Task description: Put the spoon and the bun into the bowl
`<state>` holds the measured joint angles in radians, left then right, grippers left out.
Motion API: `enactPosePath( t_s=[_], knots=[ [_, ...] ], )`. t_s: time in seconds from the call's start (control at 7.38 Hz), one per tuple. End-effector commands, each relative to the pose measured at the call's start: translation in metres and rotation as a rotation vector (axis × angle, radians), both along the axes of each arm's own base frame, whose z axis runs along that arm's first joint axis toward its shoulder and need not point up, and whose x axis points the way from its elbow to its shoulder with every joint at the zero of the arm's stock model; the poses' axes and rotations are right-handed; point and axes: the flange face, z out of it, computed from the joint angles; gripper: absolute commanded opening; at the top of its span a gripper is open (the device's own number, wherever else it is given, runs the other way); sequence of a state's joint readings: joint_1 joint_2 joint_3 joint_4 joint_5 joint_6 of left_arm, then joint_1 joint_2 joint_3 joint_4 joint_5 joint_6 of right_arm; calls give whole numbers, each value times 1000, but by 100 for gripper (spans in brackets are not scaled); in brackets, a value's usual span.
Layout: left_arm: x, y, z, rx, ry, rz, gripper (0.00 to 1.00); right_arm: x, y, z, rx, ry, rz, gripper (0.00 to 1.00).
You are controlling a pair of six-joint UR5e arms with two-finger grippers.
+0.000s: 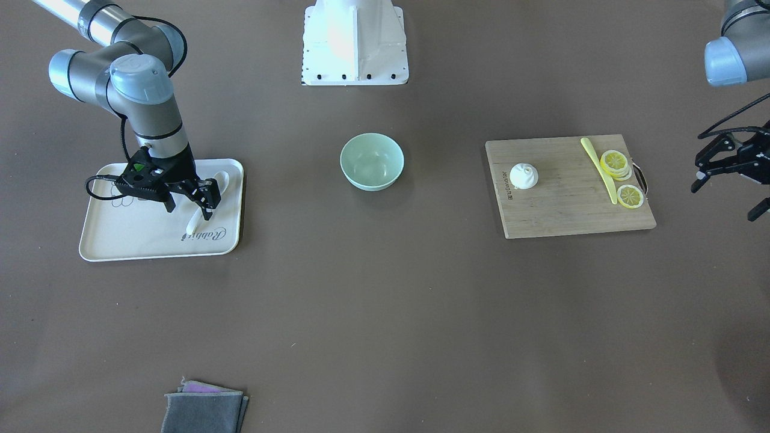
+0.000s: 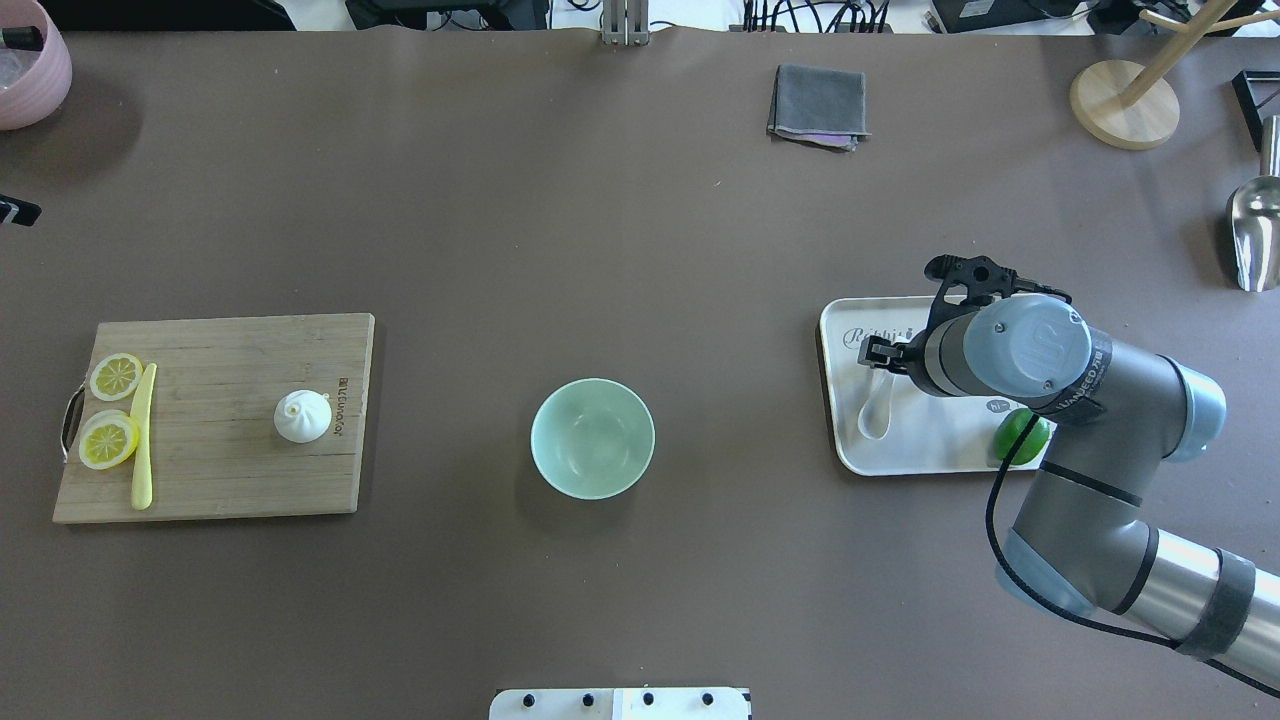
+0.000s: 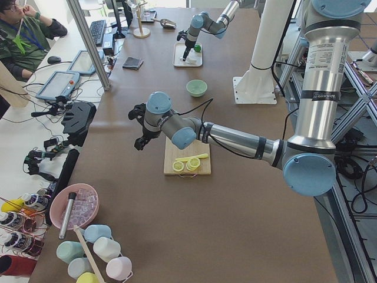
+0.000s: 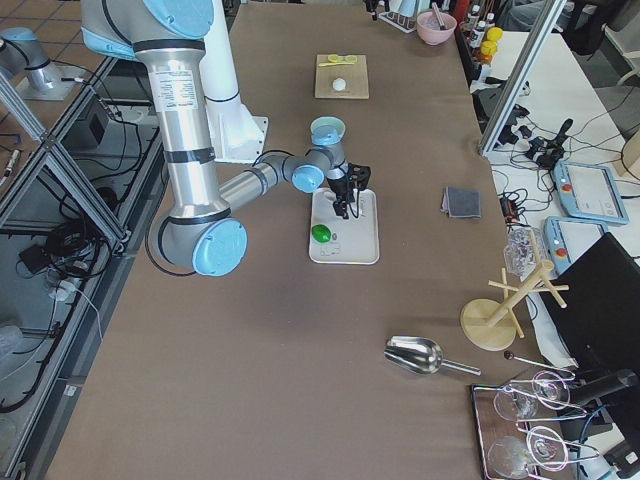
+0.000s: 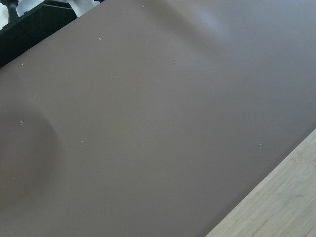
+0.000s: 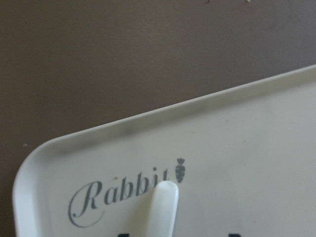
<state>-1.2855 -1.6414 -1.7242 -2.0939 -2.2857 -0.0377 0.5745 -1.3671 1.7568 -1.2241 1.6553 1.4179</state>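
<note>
Frontally, the right hand (image 1: 191,208) hangs open and empty over the spoon (image 1: 193,224) on the tray (image 1: 132,240), well to one side of the bowl (image 1: 372,161). The bun (image 1: 524,176) sits on the cutting board (image 1: 565,204) on the bowl's other side; beyond it the left hand (image 1: 728,197) hovers open, empty. Overhead, spoon and bun lie outside the bowl. The right wrist view shows the spoon's handle tip on the tray.
</note>
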Motion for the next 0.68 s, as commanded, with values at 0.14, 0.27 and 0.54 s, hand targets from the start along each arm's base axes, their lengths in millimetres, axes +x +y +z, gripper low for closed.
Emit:
enactPosePath(
  t_s=[0.14, 0.27, 0.54],
  knots=[
    [4, 0, 1, -1, -2, 5, 98, -5, -2, -9, -1, -15, 10, 0],
    [4, 0, 2, -3, -3, 5, 98, -5, -2, -14, 3, -24, 9, 0],
    [6, 1, 2, -3, -3, 10, 98, -23, -14, -61, 2, -23, 9, 0]
  ],
)
